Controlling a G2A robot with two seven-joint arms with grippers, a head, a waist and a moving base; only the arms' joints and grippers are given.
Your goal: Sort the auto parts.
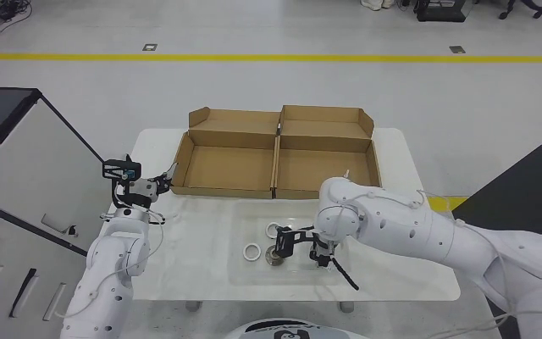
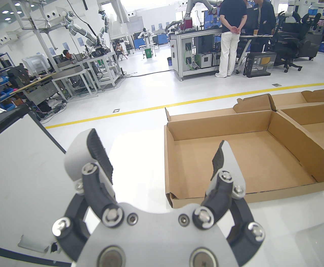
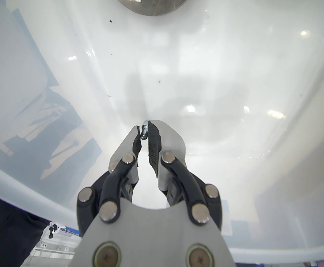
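My right gripper (image 3: 144, 131) (image 1: 323, 257) is down inside the clear tray (image 1: 241, 275), shut on a small threaded metal screw (image 3: 144, 132) pinched between its fingertips. In the tray lie two white rings (image 1: 252, 252) (image 1: 273, 230) and a grey metal disc (image 1: 273, 258), whose edge also appears as the metal disc (image 3: 152, 5). My left gripper (image 2: 157, 149) (image 1: 166, 176) hangs open and empty over the table's left side, just beside the near left corner of the left cardboard box (image 1: 229, 169).
Two open cardboard boxes (image 2: 240, 156) (image 1: 326, 168) stand side by side at the back of the white table (image 1: 195, 246). A grey cabinet (image 1: 34, 169) stands close to the table's left edge.
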